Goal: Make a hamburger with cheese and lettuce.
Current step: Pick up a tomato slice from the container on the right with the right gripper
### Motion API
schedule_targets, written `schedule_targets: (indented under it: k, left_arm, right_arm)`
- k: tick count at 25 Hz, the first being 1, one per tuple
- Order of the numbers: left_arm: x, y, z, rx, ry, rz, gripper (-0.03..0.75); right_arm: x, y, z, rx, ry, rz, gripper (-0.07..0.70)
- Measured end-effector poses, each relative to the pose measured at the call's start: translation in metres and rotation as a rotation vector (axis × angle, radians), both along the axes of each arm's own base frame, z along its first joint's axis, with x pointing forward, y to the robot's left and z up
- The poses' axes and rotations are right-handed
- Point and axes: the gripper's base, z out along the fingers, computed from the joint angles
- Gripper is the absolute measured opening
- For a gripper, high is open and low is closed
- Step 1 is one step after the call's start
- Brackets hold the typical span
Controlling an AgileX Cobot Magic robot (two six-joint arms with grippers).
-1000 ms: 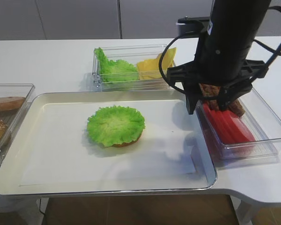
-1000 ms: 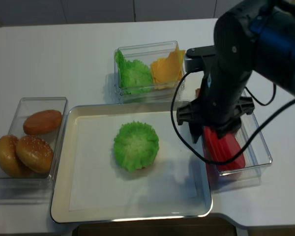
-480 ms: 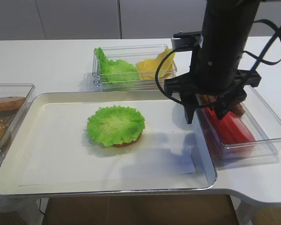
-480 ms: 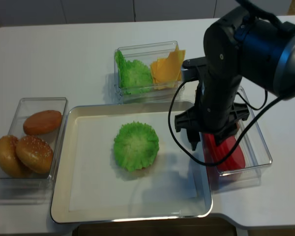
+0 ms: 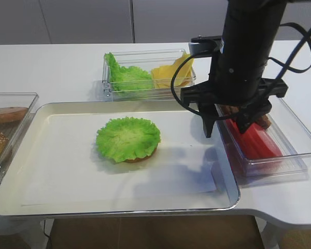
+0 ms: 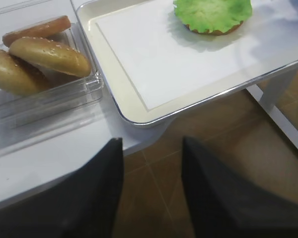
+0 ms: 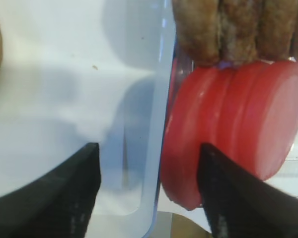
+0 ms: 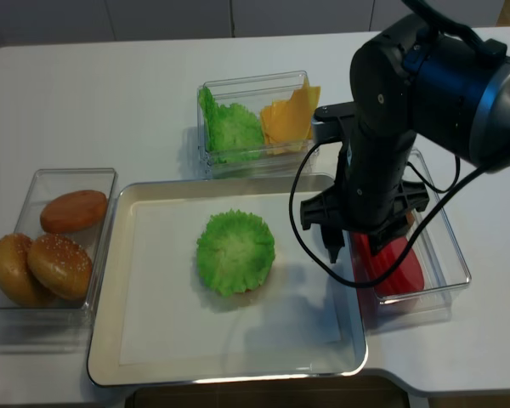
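White tabletop fills both high views, and on it a cream tray (image 5: 20, 150) lined with white paper is set. The hamburger (image 5: 128, 139) is seen near the middle of the tray, so far a bun base capped by the lettuce (image 5: 128, 136). The cheese (image 5: 172, 74) is stacked in the right half of a clear container (image 5: 145, 94) behind the tray, beside a bunched pile of green leaves (image 5: 125, 77).

The right gripper (image 5: 227, 124) is held spread wide and pointed down over the tray's right edge. From the right wrist view its two dark fingers (image 7: 72, 191) are seen to straddle the clear wall of the right-hand bin (image 7: 159, 148): one over the tray paper, the other in front of the red slices (image 7: 233, 124). Nothing is gripped; whether the slices are touched cannot be told. Brown patties (image 7: 228, 29), lined up behind the red slices, are shown clearly only there.

The left gripper (image 6: 151, 191) is shown only by its own wrist camera, partly open and empty, hung beyond the table's front edge over the brown floor (image 6: 228, 158). The bun halves (image 8: 47, 255) in their clear box (image 8: 34, 314) are shown whole by the realsense view and cropped by the other high view.
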Motion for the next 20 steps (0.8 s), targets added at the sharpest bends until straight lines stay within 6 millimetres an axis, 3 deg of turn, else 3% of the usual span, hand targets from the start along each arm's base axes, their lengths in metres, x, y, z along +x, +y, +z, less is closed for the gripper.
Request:
schedule_targets:
  k: [20]
  left_arm:
    - [0.0000,0.0000,0.0000,0.000,0.000,0.000,0.295]
  right_arm:
    - [0.0006,-0.0008,0.0000,-0.009,-0.007,0.003,0.463]
